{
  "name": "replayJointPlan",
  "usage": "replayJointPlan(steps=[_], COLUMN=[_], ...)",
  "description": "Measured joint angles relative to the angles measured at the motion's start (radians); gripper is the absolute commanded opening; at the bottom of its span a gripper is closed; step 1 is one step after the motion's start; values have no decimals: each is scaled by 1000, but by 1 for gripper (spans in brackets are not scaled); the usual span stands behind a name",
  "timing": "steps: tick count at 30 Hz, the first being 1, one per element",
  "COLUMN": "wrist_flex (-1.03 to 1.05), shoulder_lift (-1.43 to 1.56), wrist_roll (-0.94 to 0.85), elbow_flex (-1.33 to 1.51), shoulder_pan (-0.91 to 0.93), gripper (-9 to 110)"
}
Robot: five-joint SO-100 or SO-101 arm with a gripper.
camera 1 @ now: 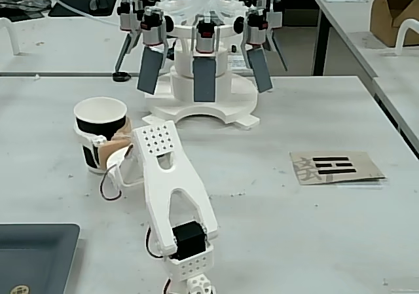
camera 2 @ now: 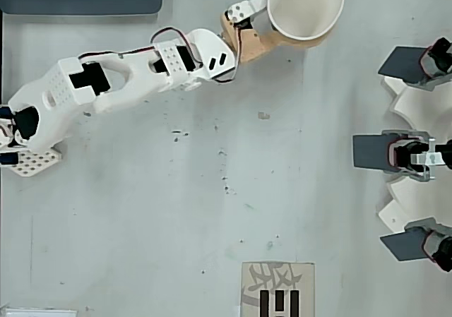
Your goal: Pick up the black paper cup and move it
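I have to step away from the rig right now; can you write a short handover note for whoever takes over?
Tool: closed around the cup, one finger on each side of it; the fixed view shows the grip low on the cup.
Cup: upright, open end up, at the table's left side in the fixed view, top edge in the overhead view. Its base is still on the table.
Done: reach and grasp.
Left: lift the cup, carry it, set it down, release.
Nearby: a card with black bars and a white multi-arm fixture; neither touches the cup.
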Motion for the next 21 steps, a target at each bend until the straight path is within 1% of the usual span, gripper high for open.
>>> replayJointPlan(steps=[13, 21], wrist_flex=[-11, -11], shoulder_lift=[155, 299], wrist_roll=[-5, -20], elbow_flex=[127, 298], shoulder_pan=[0, 2], gripper=[5, 5])
